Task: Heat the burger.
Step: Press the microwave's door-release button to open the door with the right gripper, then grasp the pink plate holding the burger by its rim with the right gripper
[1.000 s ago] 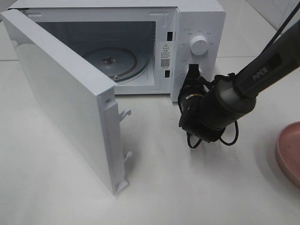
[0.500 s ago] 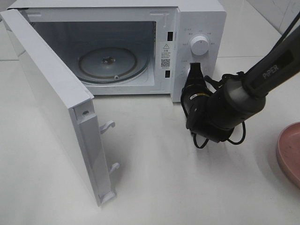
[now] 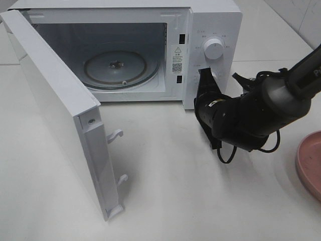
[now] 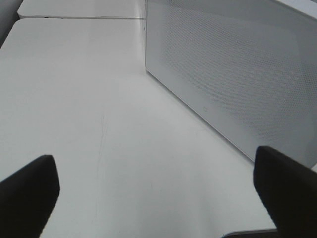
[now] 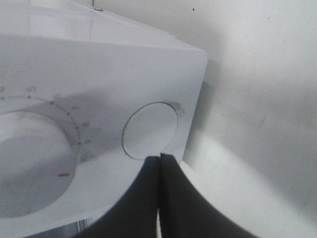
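Microwave button (image 5: 150,130) beside pinched right tool (image 5: 159,157)

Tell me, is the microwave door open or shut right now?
Open. The door stands wide to the left in the high view, its latch hooks free, and the glass turntable shows inside.

White microwave (image 3: 216,22), door (image 3: 50,100) open, pink plate (image 3: 310,161)

Digits 5, 6, 7, 8, 9 around the dial (image 5: 30,161) of the microwave (image 5: 124,64).
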